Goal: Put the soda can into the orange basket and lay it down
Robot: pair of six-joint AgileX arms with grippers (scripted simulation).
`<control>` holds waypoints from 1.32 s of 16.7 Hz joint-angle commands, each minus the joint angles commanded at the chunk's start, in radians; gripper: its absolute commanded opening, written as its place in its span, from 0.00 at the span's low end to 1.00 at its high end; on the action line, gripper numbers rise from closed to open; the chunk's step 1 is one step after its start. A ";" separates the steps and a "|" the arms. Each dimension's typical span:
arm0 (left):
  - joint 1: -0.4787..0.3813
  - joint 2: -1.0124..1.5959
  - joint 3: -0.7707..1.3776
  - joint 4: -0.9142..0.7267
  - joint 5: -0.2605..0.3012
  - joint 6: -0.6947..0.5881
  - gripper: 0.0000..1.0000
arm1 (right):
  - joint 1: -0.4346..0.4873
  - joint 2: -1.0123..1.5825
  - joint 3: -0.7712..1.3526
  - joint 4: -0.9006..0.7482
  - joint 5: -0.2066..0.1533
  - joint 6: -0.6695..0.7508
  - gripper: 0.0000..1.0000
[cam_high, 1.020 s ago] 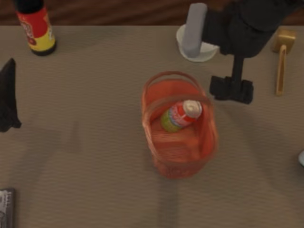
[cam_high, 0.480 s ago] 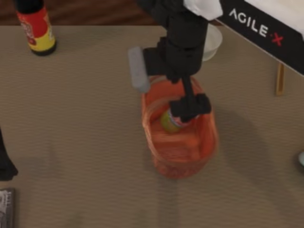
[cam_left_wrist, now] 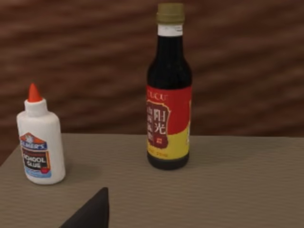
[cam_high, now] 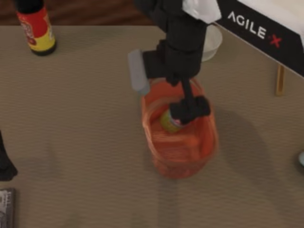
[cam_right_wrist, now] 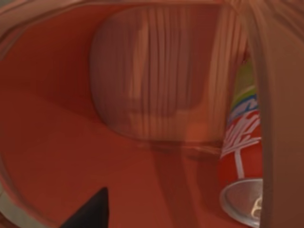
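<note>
Reaching down from the far edge of the table, the right arm has its tool (cam_high: 189,110) inside the basket (cam_high: 164,164), over the upper part of the can (cam_high: 167,121). A second ago that arm was beside the basket near the bowl (cam_high: 212,43); half a second ago it was already over the basket, and since then it has shifted only slightly. Whether the right tool is spread or pinching the can, I cannot tell, because the arm hides it from above.

The can lies tilted inside the basket, near the far wall, only its green lower end showing from above. The right wrist view looks into the basket (cam_right_wrist: 71,142) and shows the can (cam_right_wrist: 240,166) on its side against the ribbed wall, silver top nearest.

The left tool (cam_high: 4,164) is parked at the table's left edge. A sauce bottle (cam_high: 35,28) stands at the far left corner. The left wrist view shows that bottle (cam_left_wrist: 168,95) and a glue bottle (cam_left_wrist: 40,145).
</note>
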 joint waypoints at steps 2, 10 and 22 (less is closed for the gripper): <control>0.000 0.000 0.000 0.000 0.000 0.000 1.00 | 0.001 -0.008 -0.043 0.036 0.000 0.001 1.00; 0.000 0.000 0.000 0.000 0.000 0.000 1.00 | 0.002 -0.013 -0.078 0.065 0.000 0.002 0.85; 0.000 0.000 0.000 0.000 0.000 0.000 1.00 | 0.002 -0.013 -0.078 0.065 0.000 0.002 0.00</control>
